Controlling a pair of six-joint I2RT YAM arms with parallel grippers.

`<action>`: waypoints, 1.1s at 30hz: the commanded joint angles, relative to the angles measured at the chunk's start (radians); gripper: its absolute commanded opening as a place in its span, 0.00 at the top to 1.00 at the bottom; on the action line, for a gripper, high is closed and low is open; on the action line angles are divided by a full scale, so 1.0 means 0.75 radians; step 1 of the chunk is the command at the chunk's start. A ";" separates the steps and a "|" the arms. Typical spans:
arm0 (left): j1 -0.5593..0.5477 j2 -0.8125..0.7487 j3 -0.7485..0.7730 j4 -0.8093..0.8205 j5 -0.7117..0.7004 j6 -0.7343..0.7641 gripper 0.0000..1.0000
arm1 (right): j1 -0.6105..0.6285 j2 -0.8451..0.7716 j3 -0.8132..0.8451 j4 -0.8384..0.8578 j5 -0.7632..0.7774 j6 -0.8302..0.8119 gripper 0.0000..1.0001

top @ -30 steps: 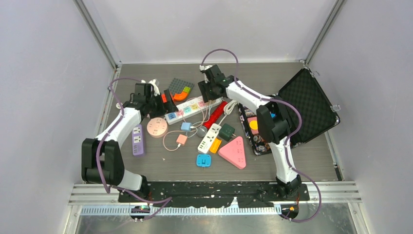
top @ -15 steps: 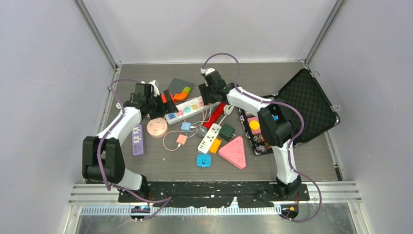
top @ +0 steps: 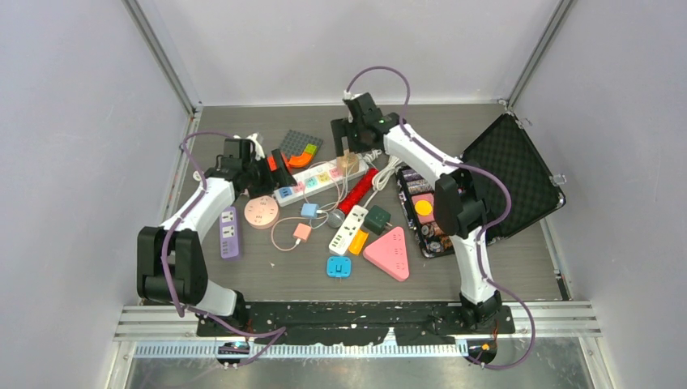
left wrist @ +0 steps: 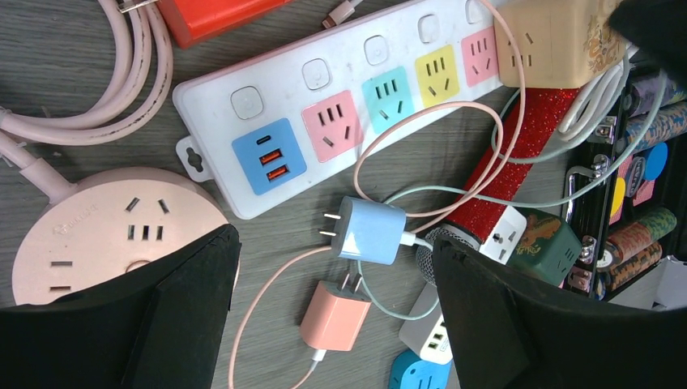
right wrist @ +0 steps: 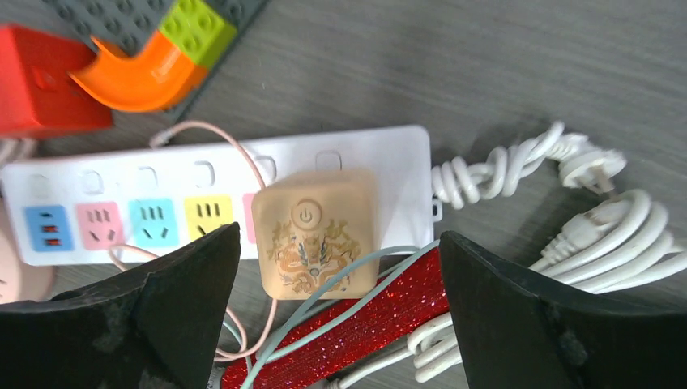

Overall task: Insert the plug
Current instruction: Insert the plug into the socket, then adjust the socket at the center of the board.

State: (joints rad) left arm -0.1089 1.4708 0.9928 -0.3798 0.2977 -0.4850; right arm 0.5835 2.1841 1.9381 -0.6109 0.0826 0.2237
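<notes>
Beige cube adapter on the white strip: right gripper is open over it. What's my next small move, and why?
Probably lift the right gripper straight up. The beige cube adapter sits square over the end socket of the white strip, and the fingers stand wide apart, clear of it. How deep it is seated cannot be told from above.
</notes>
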 commanded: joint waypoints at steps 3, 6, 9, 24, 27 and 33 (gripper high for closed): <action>0.008 -0.053 0.024 0.070 0.037 -0.015 0.13 | -0.038 -0.174 0.072 -0.009 -0.117 0.030 0.03; 0.008 -0.053 0.014 0.067 0.006 -0.037 0.15 | -0.040 -0.247 -0.022 0.011 -0.184 0.019 0.06; 0.008 -0.039 0.005 0.061 -0.036 -0.085 0.16 | -0.040 -0.365 -0.149 0.057 -0.219 0.036 0.10; -0.036 0.168 0.048 0.052 -0.378 -0.425 0.24 | -0.038 -0.714 -0.585 0.110 -0.253 0.120 0.35; -0.056 0.188 0.056 0.071 -0.442 -0.418 0.24 | -0.040 -0.735 -0.607 0.110 -0.246 0.122 0.36; -0.074 0.271 0.075 0.086 -0.407 -0.435 0.28 | -0.040 -0.748 -0.616 0.109 -0.234 0.115 0.40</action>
State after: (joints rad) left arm -0.1543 1.6413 1.0267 -0.3393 0.0254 -0.7895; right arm 0.5522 1.6905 1.4815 -0.5552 -0.0986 0.3027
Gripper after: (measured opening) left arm 0.743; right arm 0.621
